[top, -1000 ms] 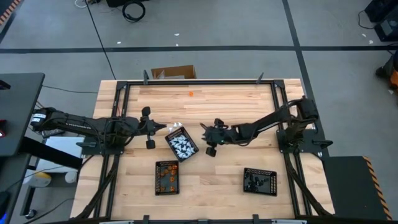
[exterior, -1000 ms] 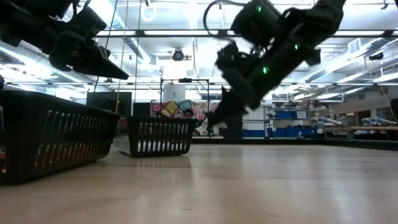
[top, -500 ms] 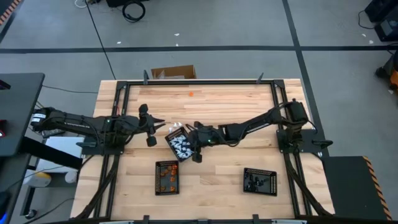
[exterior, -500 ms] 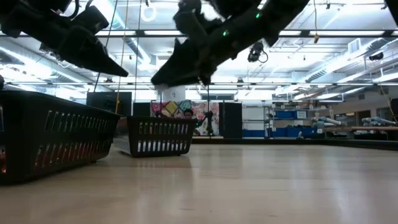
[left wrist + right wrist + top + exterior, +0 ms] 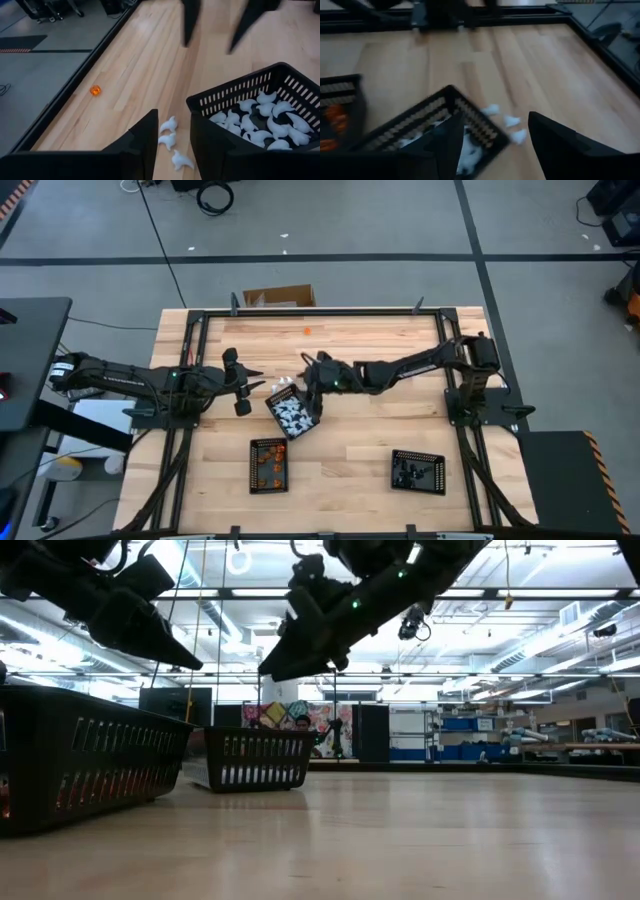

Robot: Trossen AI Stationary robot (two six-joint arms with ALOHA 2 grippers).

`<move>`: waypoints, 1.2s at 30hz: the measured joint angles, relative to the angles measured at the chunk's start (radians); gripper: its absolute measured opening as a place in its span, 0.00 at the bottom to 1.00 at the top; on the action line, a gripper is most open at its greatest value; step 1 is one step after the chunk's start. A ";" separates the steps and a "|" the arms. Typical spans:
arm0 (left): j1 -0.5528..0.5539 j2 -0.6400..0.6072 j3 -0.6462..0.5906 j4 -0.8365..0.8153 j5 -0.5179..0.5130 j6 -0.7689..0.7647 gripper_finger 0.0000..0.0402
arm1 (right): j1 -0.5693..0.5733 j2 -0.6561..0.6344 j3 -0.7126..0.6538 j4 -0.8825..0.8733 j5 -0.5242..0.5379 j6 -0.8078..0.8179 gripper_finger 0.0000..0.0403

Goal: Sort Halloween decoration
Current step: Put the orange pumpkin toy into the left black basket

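Observation:
The Halloween decoration shows as small white pieces lying in a black tray [image 5: 292,412], three loose white pieces [image 5: 168,140] on the wood just beyond that tray's far end, and one orange piece [image 5: 307,331] near the far edge. My left gripper [image 5: 174,145] hovers open above the table left of the loose pieces. My right gripper [image 5: 495,142] hangs open over the tray's far end, above the same loose pieces [image 5: 511,120]. Neither touches anything. In the low view the left gripper [image 5: 180,658] and the right gripper [image 5: 272,668] are both well above the tray [image 5: 258,758].
A black tray of orange pieces [image 5: 268,465] stands near the front edge, left of centre, and a tray of black pieces [image 5: 417,471] at the front right. A black metal frame [image 5: 320,311] runs around the table. Bare wood lies between the trays and toward the far edge.
My right gripper has travelled from the table's middle toward its left edge, passed over the tray of white pieces, then risen and drawn toward the far edge. It now hangs over the tray's far end. The trays and loose pieces have stayed put.

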 joint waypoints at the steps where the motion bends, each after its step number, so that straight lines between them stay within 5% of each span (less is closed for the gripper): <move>1: 0.000 0.000 0.000 -0.002 0.000 0.000 0.30 | -0.020 0.000 0.000 0.000 -0.015 -0.005 0.56; 9: 0.000 0.000 0.000 -0.010 0.000 -0.039 0.30 | -0.217 0.000 -0.144 0.266 -0.049 0.047 0.52; 14: 0.000 0.000 0.000 0.000 0.000 -0.052 0.30 | -0.342 0.004 -0.122 0.137 -0.086 0.181 0.52; 25: 0.000 0.000 0.000 0.021 0.000 -0.046 0.30 | -0.451 0.009 0.128 -0.251 -0.202 0.186 0.52; 36: 0.000 0.000 0.000 0.015 0.000 -0.050 0.30 | -0.466 0.281 0.572 -0.583 -0.292 0.090 0.52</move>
